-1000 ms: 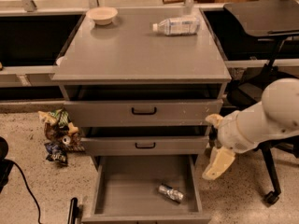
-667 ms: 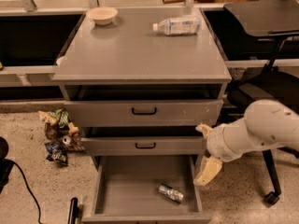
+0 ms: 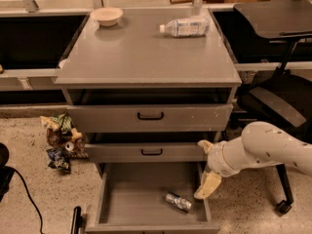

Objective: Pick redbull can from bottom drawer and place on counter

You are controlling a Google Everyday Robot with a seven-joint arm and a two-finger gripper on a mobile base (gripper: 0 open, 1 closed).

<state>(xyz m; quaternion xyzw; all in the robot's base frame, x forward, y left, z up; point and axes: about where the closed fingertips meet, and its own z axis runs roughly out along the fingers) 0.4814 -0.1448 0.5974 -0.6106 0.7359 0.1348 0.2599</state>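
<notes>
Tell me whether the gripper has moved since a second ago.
Yes. Against the bottom drawer, the gripper has shifted left and down, now at its right wall, near the redbull can.
</notes>
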